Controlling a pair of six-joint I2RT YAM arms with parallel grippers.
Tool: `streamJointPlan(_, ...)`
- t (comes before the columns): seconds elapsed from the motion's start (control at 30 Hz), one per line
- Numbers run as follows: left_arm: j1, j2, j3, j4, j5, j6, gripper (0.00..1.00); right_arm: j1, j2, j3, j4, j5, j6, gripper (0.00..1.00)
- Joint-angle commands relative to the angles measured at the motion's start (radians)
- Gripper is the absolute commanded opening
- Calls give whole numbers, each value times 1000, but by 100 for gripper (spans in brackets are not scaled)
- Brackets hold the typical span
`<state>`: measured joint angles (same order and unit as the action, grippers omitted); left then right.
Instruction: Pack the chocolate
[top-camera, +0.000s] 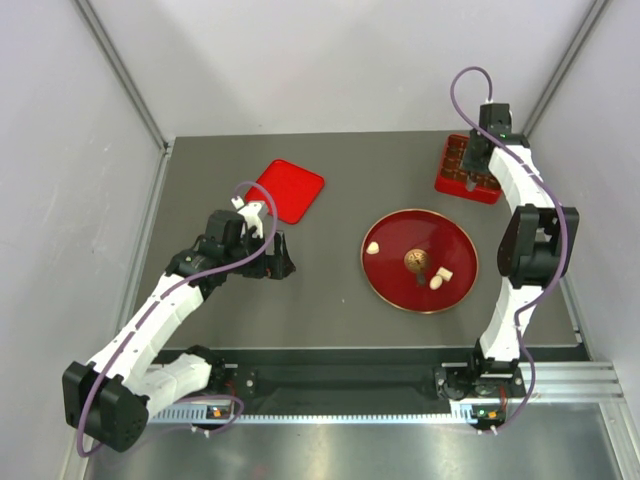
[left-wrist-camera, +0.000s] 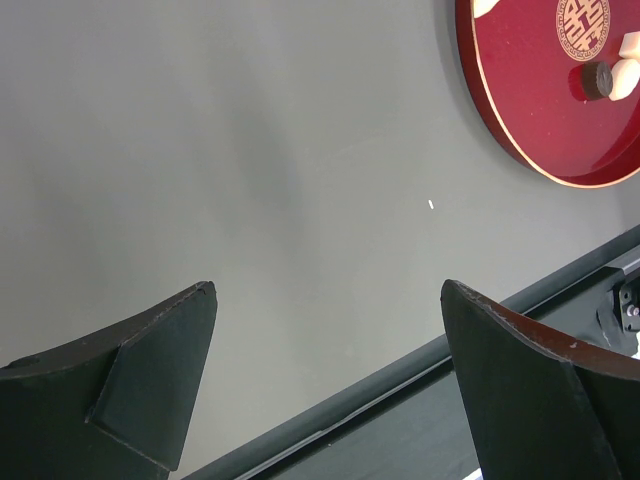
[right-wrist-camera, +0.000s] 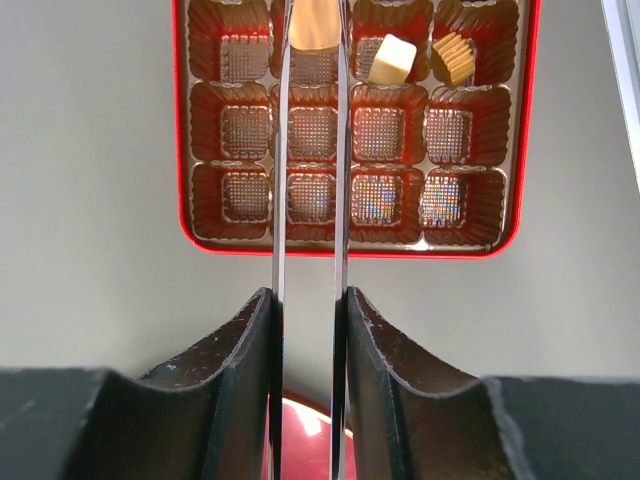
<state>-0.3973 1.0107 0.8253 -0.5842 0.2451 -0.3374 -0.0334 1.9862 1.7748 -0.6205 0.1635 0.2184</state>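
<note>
One grey worktop (top-camera: 330, 300) carries the red plate (top-camera: 400, 290), where four chocolates (top-camera: 372, 246) lie waiting, and the compartment box (right-wrist-camera: 460, 135) far right. The left tool (left-wrist-camera: 328, 286) gapes idle, clear of the work. The right tool (right-wrist-camera: 308, 300) clamps thin tongs (right-wrist-camera: 279, 200), whose tips pinch a tan chocolate (right-wrist-camera: 314, 25) over a top-row cell, beside two packed pieces (right-wrist-camera: 392, 58).

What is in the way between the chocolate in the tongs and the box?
Nothing I can see. The right gripper is shut on the tongs, and the tongs pinch a tan chocolate over a cup in the box. A cream chocolate and a caramel one sit in cups beside it, not in its way.
</note>
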Motion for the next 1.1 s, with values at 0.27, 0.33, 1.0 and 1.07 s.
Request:
streamJointPlan(0.27,-3,-3,-6,23,2,8,99,-11,3,64,36,-2,-13,33)
streamJointPlan(0.33,-3,-3,-5,24,2,8,99,-11,5,63,36,-4,-13,34)
streamJointPlan(1.0,-3,-7,-6,23,3,8,99,-13,-36,103,-8,13,-24,41)
streamJointPlan(1.07,-3,-11,-6,24,3,6,99,-11,-38,107,-22,18,-25,42)
